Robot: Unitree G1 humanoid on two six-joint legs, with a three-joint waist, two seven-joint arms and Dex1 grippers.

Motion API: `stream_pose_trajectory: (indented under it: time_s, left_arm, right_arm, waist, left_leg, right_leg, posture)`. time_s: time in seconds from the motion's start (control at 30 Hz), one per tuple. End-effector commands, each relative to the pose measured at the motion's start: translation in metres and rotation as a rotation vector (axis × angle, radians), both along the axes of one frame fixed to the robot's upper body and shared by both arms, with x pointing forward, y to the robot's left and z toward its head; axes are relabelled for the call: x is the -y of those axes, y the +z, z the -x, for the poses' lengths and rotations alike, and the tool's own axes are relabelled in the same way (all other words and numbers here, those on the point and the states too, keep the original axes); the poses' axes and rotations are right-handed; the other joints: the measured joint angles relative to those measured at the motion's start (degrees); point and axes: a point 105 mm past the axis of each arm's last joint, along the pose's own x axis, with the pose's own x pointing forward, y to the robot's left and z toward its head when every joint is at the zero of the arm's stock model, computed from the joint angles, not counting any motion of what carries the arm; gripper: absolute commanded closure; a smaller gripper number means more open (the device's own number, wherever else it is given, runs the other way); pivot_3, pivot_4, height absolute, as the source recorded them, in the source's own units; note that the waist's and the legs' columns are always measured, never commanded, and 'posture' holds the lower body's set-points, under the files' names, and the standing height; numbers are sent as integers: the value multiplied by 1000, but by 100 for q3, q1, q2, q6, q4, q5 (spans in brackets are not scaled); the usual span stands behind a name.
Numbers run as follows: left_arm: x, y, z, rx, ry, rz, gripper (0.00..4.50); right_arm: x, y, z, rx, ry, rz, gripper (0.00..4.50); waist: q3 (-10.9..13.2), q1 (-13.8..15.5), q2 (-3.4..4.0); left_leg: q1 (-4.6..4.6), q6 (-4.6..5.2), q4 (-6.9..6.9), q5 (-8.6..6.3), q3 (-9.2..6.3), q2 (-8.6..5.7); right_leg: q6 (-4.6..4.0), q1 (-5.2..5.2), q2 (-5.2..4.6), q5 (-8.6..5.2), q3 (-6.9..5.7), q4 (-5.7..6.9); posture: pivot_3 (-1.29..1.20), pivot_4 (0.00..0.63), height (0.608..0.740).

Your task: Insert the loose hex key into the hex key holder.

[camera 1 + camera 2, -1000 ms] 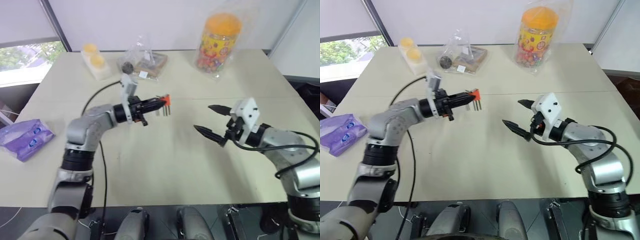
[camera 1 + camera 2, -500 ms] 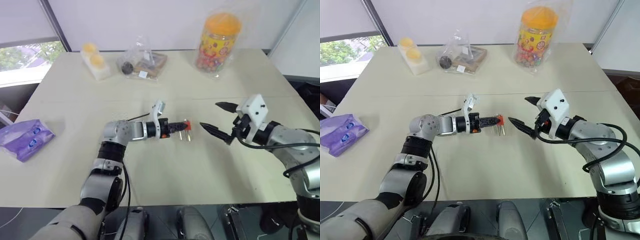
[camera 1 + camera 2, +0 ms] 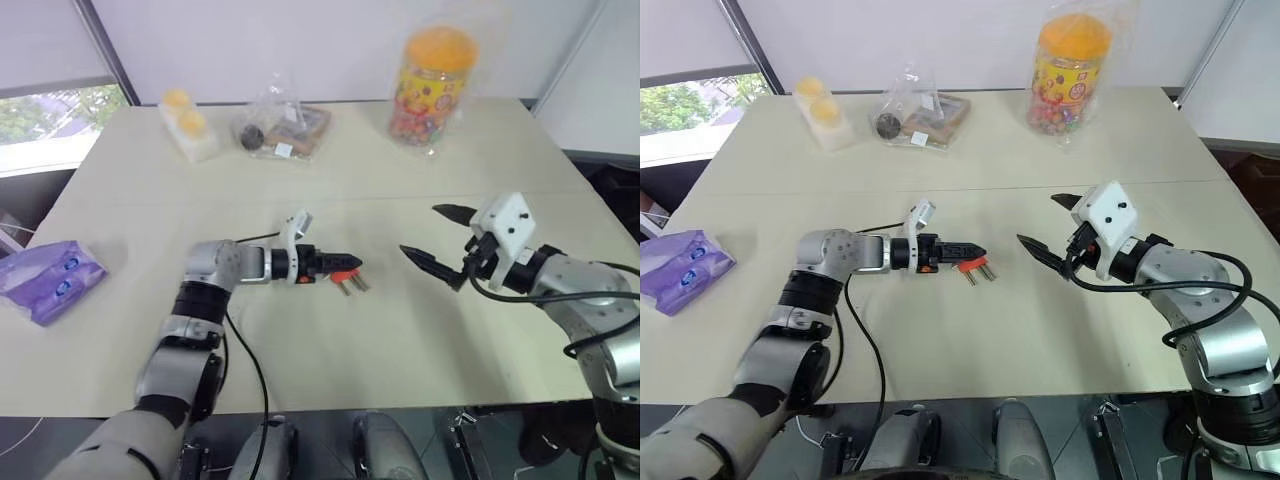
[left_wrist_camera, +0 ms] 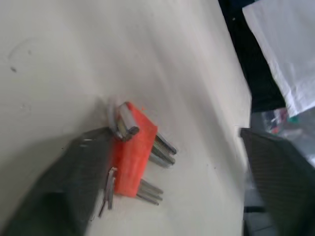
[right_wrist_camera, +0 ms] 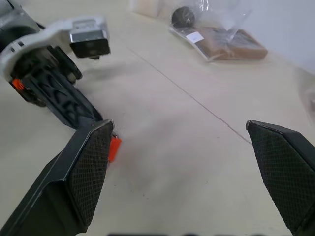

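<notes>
Left tool [image 3: 345,266] lies low, spread beside the hex key holder [image 4: 133,155]; right tool [image 3: 437,238] hovers wide.

Hex key holder [image 3: 977,265] apparently on table [image 3: 940,340]

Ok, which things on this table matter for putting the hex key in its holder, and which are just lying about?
For the job: red hex key holder, left gripper at it, right gripper; the loose key I can't tell from the holder's keys.
Lying about: sweets jar, clear bag, yellow cups, purple packet.
</notes>
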Motion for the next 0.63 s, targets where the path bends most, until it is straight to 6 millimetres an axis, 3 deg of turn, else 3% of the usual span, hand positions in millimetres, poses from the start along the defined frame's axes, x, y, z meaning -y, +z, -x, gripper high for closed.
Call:
stream_pose_trajectory:
  time_s: [0.03,0.17,0.33,0.5,0.63]
  left_arm:
    - [-34,2,-5,190,6,-169,33]
    - [-47,39,1,476,-96,-233,33]
    - [-59,69,10,645,-153,-241,33]
    - [-75,92,36,838,-244,-252,33]
    - [-89,98,46,898,-240,-305,33]
  right_arm:
    - [-1,7,1,41,32,51,0]
    - [2,0,1,6,99,165,0]
    - [8,-2,-1,-22,180,310,0]
    - [11,10,0,-8,275,459,0]
    - [6,21,1,20,324,483,0]
  waist:
    - [0,-7,1]
    - [2,68,0]
    - [3,206,-3]
    - [7,122,1]
    - [7,76,1]
  left_leg:
    - [1,0,-3,0,0,0]
    - [-7,0,-2,0,-2,-3]
    - [-19,4,11,-2,-4,-13]
    - [-18,5,4,-3,-2,-8]
    - [-18,5,2,-3,-4,-3]
  right_leg:
    - [0,-1,1,0,2,0]
    - [0,-5,-4,0,4,-6]
    - [0,0,-16,0,-1,-18]
    - [0,-5,-13,0,-3,-18]
    - [0,-5,-13,0,-4,-17]
  posture:
    - [0,150,740]
    - [0,150,740]
    - [0,150,740]
    - [0,150,740]
    - [0,150,740]
